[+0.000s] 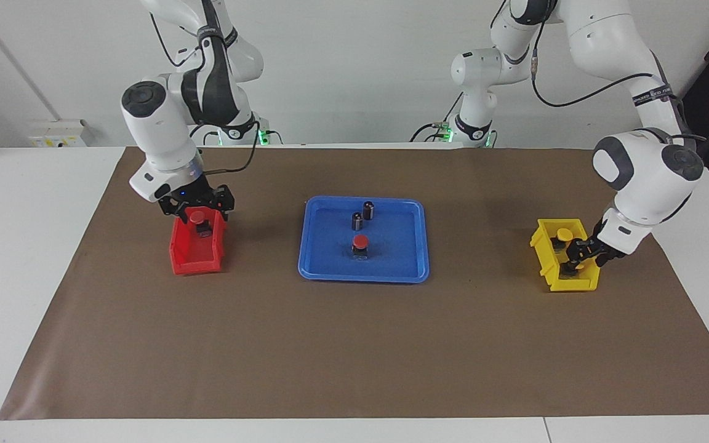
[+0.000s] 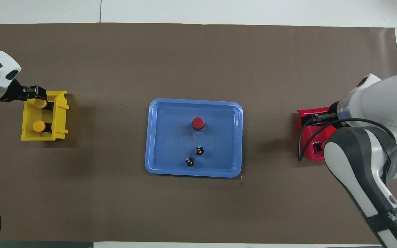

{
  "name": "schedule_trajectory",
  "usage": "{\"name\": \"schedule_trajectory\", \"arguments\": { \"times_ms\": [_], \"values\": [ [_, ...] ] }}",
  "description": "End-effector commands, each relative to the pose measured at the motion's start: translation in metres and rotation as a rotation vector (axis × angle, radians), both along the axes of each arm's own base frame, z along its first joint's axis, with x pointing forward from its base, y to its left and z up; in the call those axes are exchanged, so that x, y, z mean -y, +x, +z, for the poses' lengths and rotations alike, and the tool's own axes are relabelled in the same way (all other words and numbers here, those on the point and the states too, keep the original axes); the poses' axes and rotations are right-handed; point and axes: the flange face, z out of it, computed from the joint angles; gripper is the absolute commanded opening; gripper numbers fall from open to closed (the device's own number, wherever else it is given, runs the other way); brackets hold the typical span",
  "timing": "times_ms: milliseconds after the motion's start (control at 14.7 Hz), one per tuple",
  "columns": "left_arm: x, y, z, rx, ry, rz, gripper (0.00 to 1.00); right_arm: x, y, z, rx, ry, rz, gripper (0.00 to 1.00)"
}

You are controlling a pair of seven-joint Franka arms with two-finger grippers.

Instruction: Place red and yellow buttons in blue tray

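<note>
The blue tray (image 1: 330, 264) (image 2: 164, 137) lies mid-table. In it stands one red button (image 1: 360, 242) (image 2: 197, 122). The second red button (image 1: 197, 216) sits in the red bin (image 1: 189, 261) (image 2: 310, 151). My right gripper (image 1: 197, 208) (image 2: 317, 117) is open, over that bin with its fingers still well above the button. Two yellow buttons sit in the yellow bin (image 1: 570, 283) (image 2: 43, 136): the nearer one (image 1: 564, 234) (image 2: 39, 126) is free. My left gripper (image 1: 581, 253) (image 2: 33, 91) is open and down in the bin at the farther one (image 2: 40, 103).
Two capless dark cylinders (image 1: 368, 209) (image 1: 357, 220) stand in the tray, nearer to the robots than the red button; they also show in the overhead view (image 2: 199, 150) (image 2: 189, 162). A brown mat (image 1: 354, 344) covers the table.
</note>
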Motion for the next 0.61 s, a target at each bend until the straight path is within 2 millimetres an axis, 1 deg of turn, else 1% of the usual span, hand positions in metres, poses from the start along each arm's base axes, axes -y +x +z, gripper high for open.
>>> {"name": "schedule_trajectory", "arguments": {
  "times_ms": [0,68,205,273,409,477,545],
  "values": [
    [0.003,-0.011,0.003,0.018,0.006,-0.02,0.7,0.002,-0.021,-0.008,0.027,0.042,0.001,0.82],
    [0.004,-0.011,0.003,0.018,0.006,-0.022,0.7,0.001,-0.022,-0.013,0.027,0.042,0.003,0.79],
    [0.005,-0.011,0.002,0.019,0.006,-0.025,0.7,0.009,-0.029,-0.029,0.013,0.04,0.014,0.74],
    [0.006,-0.011,0.003,0.021,0.006,-0.025,0.7,0.014,-0.029,-0.032,0.033,0.039,0.024,0.73],
    [0.007,-0.013,-0.007,0.016,0.006,-0.027,0.64,0.017,-0.031,-0.038,0.042,0.037,0.042,0.72],
    [0.007,-0.015,-0.011,0.025,0.007,-0.027,0.64,0.017,-0.031,-0.042,0.038,0.037,0.045,0.7],
    [0.007,-0.015,-0.011,0.025,0.007,-0.025,0.58,0.017,-0.031,-0.045,0.043,0.036,0.049,0.68]
  ]
}}
